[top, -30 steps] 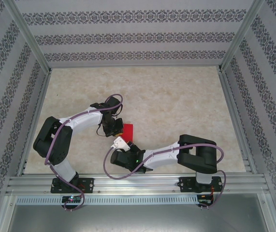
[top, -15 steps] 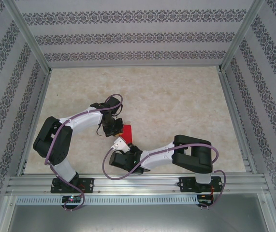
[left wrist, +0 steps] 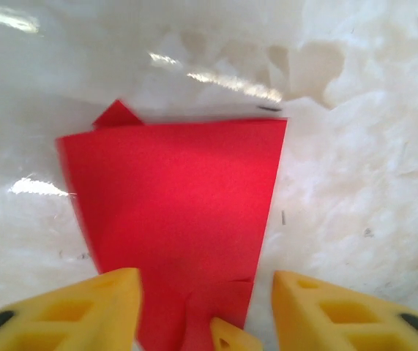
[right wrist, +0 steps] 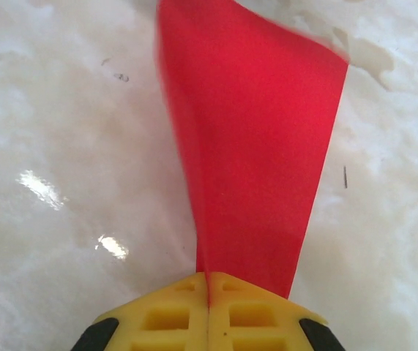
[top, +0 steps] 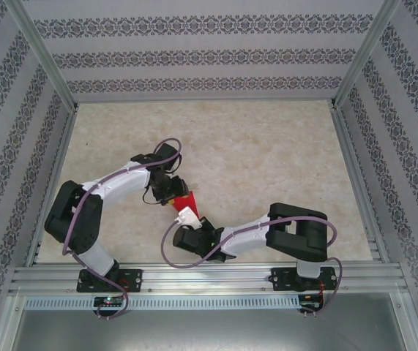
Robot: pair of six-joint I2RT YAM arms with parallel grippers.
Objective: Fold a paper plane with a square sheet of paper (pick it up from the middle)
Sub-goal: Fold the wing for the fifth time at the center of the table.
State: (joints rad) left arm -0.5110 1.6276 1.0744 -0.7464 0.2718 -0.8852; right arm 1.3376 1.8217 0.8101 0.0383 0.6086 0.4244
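The left gripper has just let go, jaws apart, while the right gripper has clamped the narrow end of the red paper between the 2 arms near the table's front edge. The handover looks done.

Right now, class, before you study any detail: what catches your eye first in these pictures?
The folded red paper, bright against the pale marbled table, lies between the two arms near the middle front. The right pincer is shut on its narrow end; the left pincer stands open over it.
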